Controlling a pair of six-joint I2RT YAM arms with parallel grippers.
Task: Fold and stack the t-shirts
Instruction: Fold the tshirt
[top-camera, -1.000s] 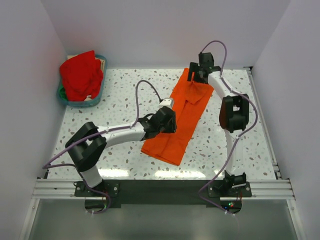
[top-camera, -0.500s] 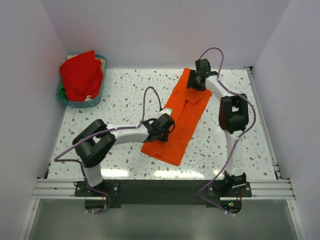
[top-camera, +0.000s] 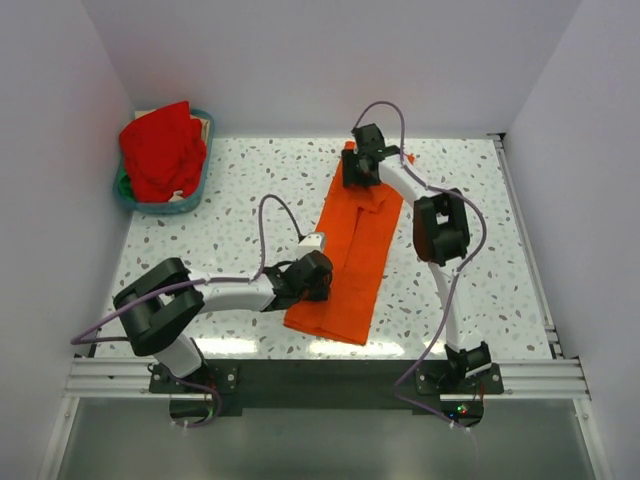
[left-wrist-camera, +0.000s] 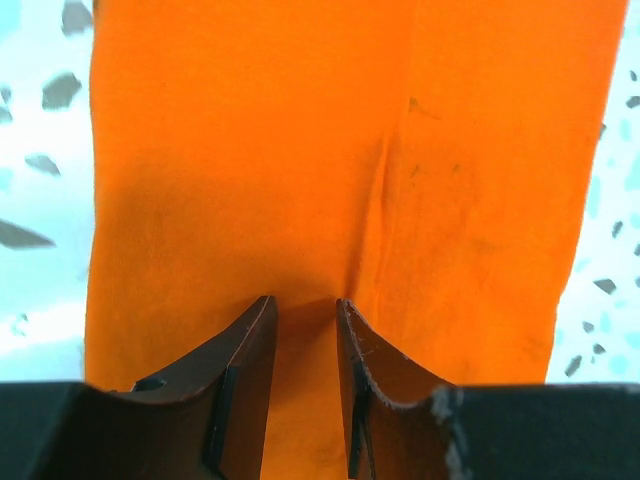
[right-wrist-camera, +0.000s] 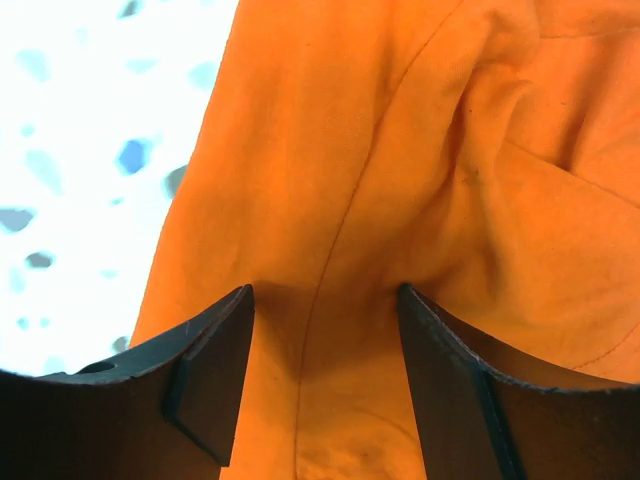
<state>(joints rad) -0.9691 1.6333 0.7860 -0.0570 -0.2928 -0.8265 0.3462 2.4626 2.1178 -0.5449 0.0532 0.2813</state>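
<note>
We see a white speckled table (top-camera: 230, 200) with a long, folded orange cloth t-shirt (top-camera: 350, 250) lying slantwise at its middle. A crumpled red cloth t-shirt (top-camera: 160, 150) is heaped in a blue-green plastic basket (top-camera: 150, 209) at the far left corner. The left gripper (left-wrist-camera: 305, 300) is partly open over the orange shirt's near part. The right gripper (right-wrist-camera: 325, 290) is open over bunched cloth at its far end.

White-and-black arms (top-camera: 235, 295), purple cables (top-camera: 261, 225)
</note>
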